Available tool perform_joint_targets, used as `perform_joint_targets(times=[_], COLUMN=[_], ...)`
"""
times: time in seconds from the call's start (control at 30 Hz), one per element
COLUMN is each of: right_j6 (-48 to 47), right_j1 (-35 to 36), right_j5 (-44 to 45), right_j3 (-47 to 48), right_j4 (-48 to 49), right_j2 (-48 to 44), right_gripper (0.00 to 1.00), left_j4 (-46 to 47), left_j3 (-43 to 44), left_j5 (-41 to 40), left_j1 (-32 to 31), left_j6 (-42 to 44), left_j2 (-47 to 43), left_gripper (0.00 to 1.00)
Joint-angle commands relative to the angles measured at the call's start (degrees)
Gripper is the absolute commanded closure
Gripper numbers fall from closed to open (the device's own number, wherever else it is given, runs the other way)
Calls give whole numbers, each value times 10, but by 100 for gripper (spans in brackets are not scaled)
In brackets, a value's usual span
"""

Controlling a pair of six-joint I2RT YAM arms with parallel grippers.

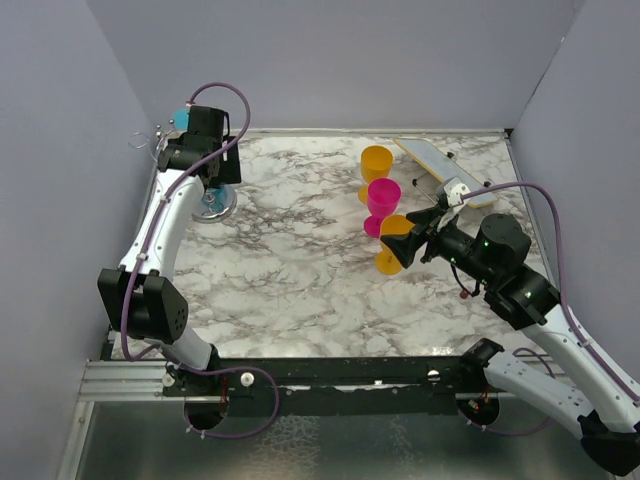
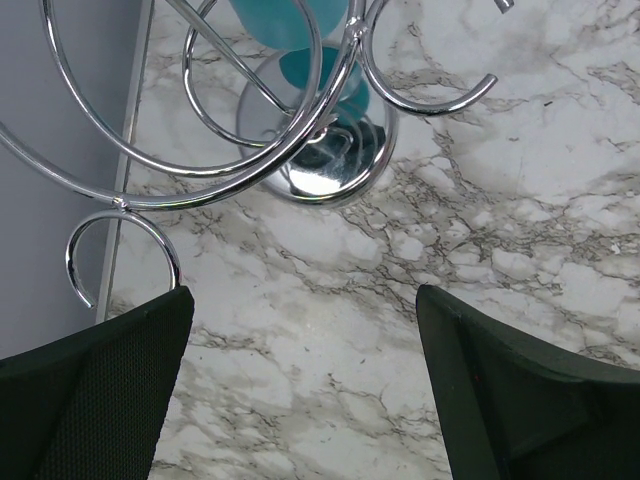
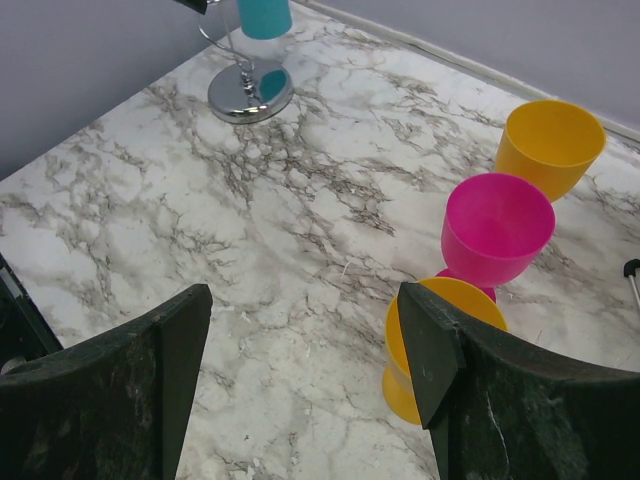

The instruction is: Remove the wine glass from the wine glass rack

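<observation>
The wine glass rack is a silver wire stand with curled hoops and a shiny disc base, at the table's far left. A teal wine glass hangs in its hoops, and it also shows in the top view and in the right wrist view. My left gripper is open and empty, above the marble just beside the rack; in the left wrist view the hoops lie ahead of its fingertips. My right gripper is open and empty, far from the rack, its right finger next to an orange glass.
Three plastic glasses stand upright at centre right: orange, pink and another orange. A flat white-and-yellow board lies at the back right. Grey walls enclose the marble table on three sides; the rack stands close to the left wall.
</observation>
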Motion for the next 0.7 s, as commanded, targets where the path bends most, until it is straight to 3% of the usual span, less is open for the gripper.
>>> perform_joint_targets(times=[0.0,0.67], right_j6=[2,2], right_j1=[3,3], right_j5=[-10,-22], right_j3=[-4,-3], right_j4=[17,19], right_j2=[-2,3], right_gripper=[24,24], left_j4=[-11,4], left_j3=[-12,-64], left_j5=[-27,-58], left_j1=[14,69], left_j6=[10,-3], left_j2=[-16,-70], left_gripper=[4,3])
